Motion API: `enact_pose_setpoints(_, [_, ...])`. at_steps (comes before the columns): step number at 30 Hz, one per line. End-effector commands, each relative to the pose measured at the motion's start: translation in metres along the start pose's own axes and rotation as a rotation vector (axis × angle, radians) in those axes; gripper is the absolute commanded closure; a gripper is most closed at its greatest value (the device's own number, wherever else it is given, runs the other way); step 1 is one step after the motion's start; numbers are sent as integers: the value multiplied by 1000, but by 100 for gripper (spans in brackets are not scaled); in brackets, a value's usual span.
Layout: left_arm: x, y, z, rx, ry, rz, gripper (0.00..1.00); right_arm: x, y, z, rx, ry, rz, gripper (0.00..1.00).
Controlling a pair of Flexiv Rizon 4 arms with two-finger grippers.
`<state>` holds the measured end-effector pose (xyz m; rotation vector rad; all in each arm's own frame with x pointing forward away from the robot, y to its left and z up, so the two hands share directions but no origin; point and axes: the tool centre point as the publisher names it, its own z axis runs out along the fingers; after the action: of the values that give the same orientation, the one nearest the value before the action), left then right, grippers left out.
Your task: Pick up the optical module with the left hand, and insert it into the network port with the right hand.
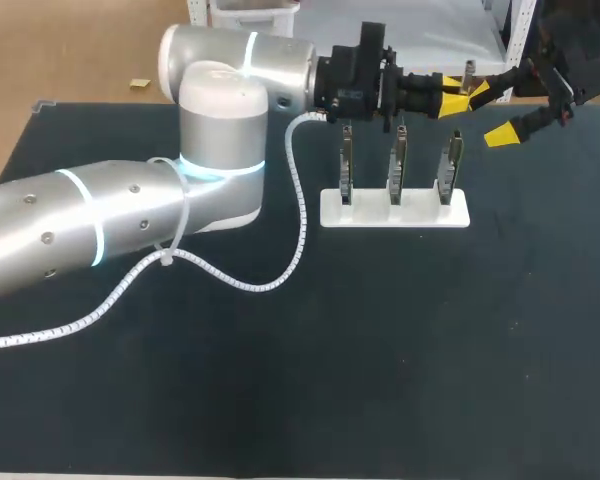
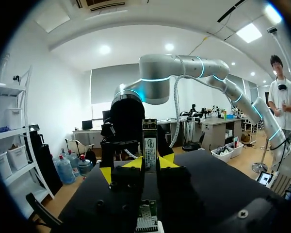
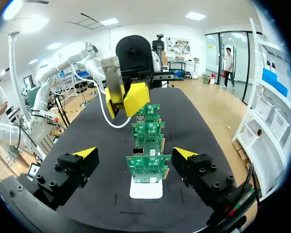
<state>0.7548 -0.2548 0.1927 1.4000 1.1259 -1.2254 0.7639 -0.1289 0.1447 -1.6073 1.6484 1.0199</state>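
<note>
left gripper (image 2: 150, 164) clamped the optical module (image 2: 150, 137); looked light, rigid, slick; right gripper (image 3: 136, 154) sat open, I'd pinch the free end

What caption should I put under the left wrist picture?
The left gripper pinches the optical module between its yellow tips, with a green circuit board under it.

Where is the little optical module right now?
In the left wrist view, the optical module stands upright, gripped between the left gripper's yellow tips, above the circuit boards on the white stand.
</note>
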Motion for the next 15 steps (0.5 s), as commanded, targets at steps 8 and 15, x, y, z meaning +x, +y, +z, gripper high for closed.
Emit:
enact_pose_setpoints(8, [5,8,0,-98,40,-70,100,0,-1,0,-1,-1,0,0])
enact_pose_setpoints(15, [9,5,4,-79,39,-87,100,0,-1,0,-1,-1,0,0])
